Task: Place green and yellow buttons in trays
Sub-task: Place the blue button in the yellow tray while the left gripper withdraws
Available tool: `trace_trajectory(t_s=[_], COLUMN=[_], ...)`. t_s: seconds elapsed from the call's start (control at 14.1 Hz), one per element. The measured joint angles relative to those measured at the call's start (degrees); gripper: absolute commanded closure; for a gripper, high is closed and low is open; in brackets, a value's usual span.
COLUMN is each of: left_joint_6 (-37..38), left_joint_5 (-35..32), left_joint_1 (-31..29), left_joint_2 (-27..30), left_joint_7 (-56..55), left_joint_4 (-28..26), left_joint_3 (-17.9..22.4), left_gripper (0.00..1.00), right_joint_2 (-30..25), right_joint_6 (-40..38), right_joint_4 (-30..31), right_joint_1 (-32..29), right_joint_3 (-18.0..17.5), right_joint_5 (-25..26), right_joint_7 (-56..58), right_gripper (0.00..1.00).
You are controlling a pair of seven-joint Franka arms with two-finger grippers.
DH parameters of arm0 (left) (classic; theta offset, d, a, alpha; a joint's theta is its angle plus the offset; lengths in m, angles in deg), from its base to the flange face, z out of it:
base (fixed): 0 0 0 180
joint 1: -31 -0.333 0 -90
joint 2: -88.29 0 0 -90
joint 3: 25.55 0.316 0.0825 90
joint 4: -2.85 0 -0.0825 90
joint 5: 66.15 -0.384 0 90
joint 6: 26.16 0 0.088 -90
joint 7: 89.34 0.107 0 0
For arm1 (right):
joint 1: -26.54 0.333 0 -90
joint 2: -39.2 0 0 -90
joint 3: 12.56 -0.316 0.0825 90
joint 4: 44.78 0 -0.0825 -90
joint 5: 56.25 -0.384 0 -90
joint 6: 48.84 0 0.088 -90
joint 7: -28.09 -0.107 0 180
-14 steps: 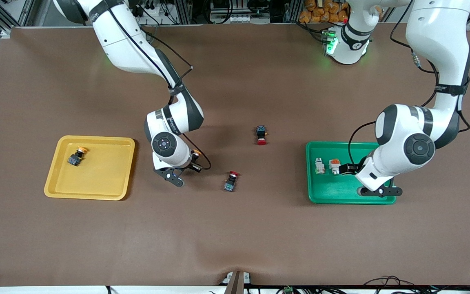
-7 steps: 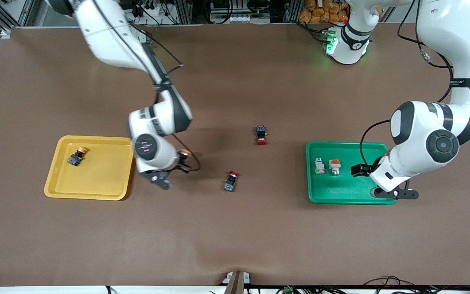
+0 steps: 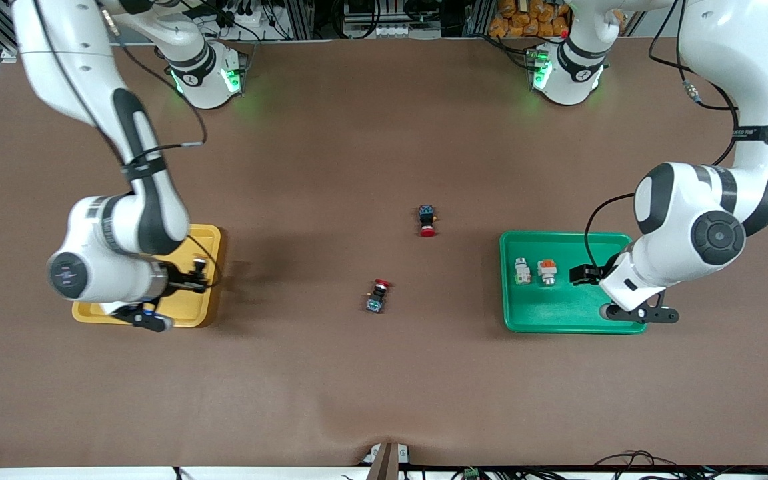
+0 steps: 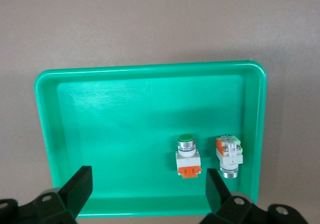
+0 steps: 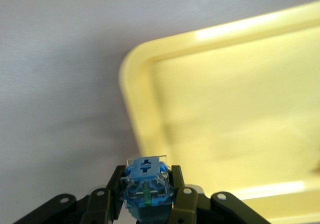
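Right wrist view: the right gripper point(image 5: 146, 204) clamps a blue-based switch point(image 5: 145, 178) over the glossy yellow tray point(image 5: 225, 109)'s rounded corner. Left gripper point(image 4: 147, 194) spread above the green tray point(image 4: 120, 129), two white switches point(image 4: 188, 156) inside.

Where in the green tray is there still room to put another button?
In the green tray, the two white buttons sit side by side near one short wall, so that end is crowded. The remaining floor is bare green. The open left gripper hangs over it.
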Motion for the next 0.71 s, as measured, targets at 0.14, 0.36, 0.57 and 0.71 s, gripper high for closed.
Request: trace_trajectory(t_s=[0.14,0.36,0.57,0.71], left_joint_6=[1.24,4.63,8.71,11.43], left_joint_5=[0.0,0.0,0.0,0.0], left_joint_1=[-0.14,0.01,0.01,-0.17], left_joint_2=[1.83,5.01,8.3,10.2], left_joint_7=[-2.55,-4.86,-6.4,-8.38], left_joint_4=[0.17,0.34,0.96,2.31], left_joint_3=[0.01,-0.11,-0.1,-0.08], left_gripper=[0.0,0.0,0.0,0.0], right_joint_2=[0.11,0.07,-1.03,-3.74], right_joint_6=[-0.19,-0.19,-0.97,-2.32], right_joint_4=[0.04,-0.62,-3.07,-3.94], right_joint_1=[-3.95,-6.09,-5.49,-5.49], right_joint_3=[-0.01,-0.26,-1.06,-0.72], right_joint_5=[-0.01,-0.03,0.06,0.41], right_joint_7=[9.12,14.87,15.25,17.34], right_gripper=[0.0,0.0,0.0,0.0])
